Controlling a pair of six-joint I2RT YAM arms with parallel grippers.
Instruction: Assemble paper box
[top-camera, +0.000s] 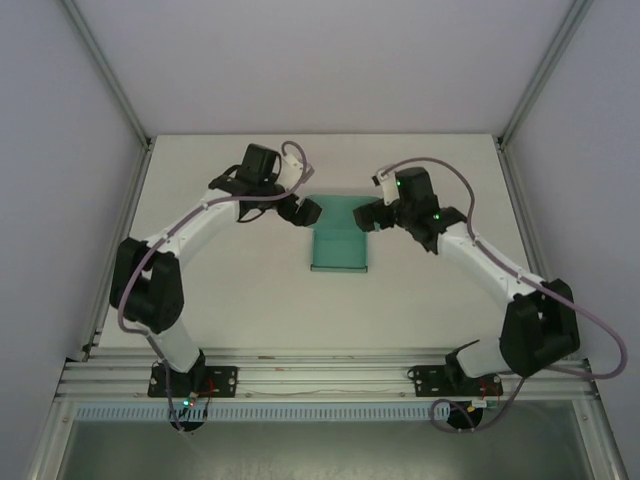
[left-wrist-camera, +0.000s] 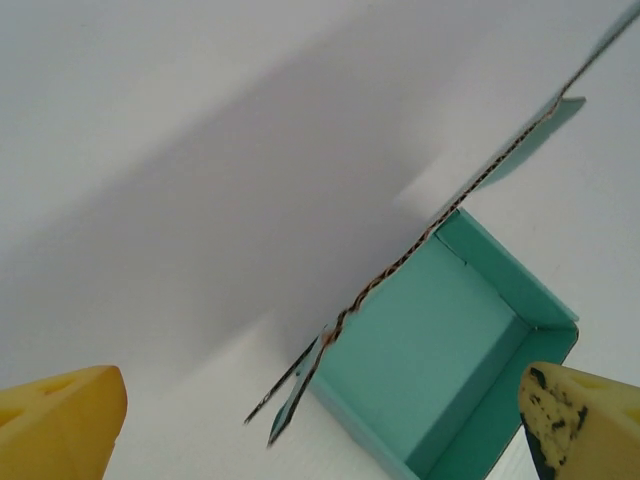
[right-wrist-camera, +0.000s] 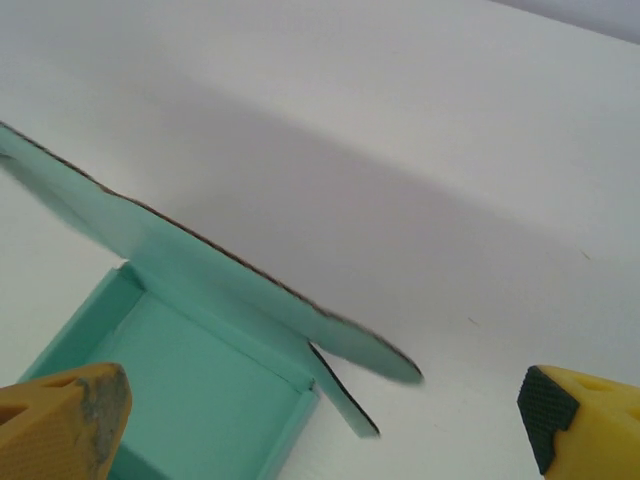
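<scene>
One paper box (top-camera: 338, 235) of teal card lay near the middle of the white table (top-camera: 250, 300). It was half made: one open tray (top-camera: 338, 254) with raised walls, and one lid panel (top-camera: 335, 208) joined at the tray's far wall and reaching away from the arms' bases. Two arms (top-camera: 190, 235) reached in from the near rail (top-camera: 320, 378), one from each side, each trailed by one grey cable (top-camera: 470, 200). The left gripper (top-camera: 305, 212) hung just beside the lid panel's left edge and the right gripper (top-camera: 368, 215) just beside its right edge, so the panel sat between the two. In the left wrist view the left gripper (left-wrist-camera: 320, 425) stood wide, its two yellow fingers (left-wrist-camera: 60, 420) at opposite edges of the picture with nothing clamped between them. The box (left-wrist-camera: 430, 370) lay past them with its hollow inside showing, the lid panel seen edge-on and raised off the table, and two thin tabs (left-wrist-camera: 295, 395) sticking out at one corner. In the right wrist view the right gripper (right-wrist-camera: 320, 425) was likewise spread wide and held nothing, its two fingers (right-wrist-camera: 60, 425) far apart, with the tray (right-wrist-camera: 190, 390) beyond them. There the lid panel (right-wrist-camera: 200, 255) was tilted up, and one narrow tab (right-wrist-camera: 345, 405) showed beneath its rounded end.
</scene>
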